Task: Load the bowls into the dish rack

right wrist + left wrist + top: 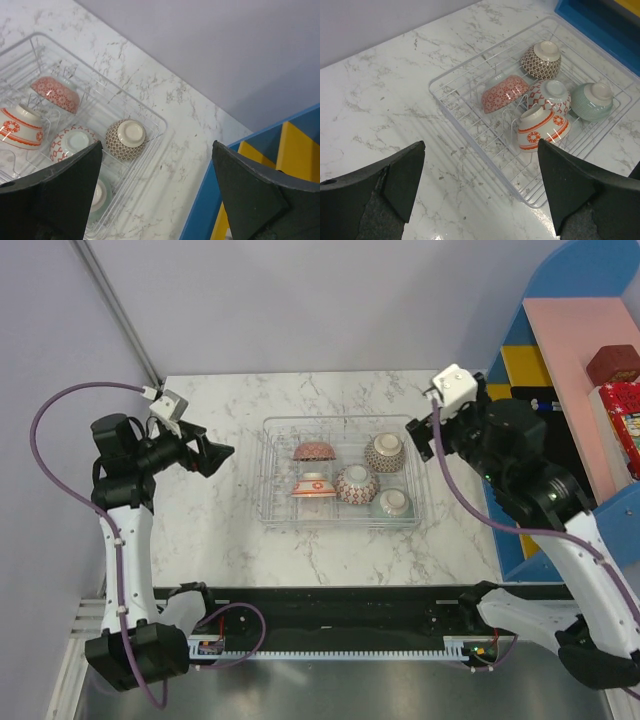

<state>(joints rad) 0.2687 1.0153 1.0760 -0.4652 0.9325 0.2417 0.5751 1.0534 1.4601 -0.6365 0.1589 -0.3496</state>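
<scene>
Top external view: the left arm's base (135,655) and the right arm's base (600,660) sit at the near edge. On the marble table (220,530) the dish rack (340,421) lies at centre, with its long axis running left to right. All five bowls are inside it.

- The beige lattice bowl (384,452), red lattice bowl (356,483) and pale green bowl (392,503) stand foot up.
- The red floral bowl (313,451) and the red-orange and white bowl (314,485) lean on edge among the ribs.
- The left gripper (215,455) hangs left of the rack and the right gripper (420,438) at its far right corner. Neither touches anything.

Left wrist view: the left gripper (480,150) has its jaws spread wide and holds nothing. The rack rim (437,95) is beyond the fingers.

Right wrist view: the right gripper (156,150) is likewise spread wide and empty, above the rack's corner (165,125).
</scene>
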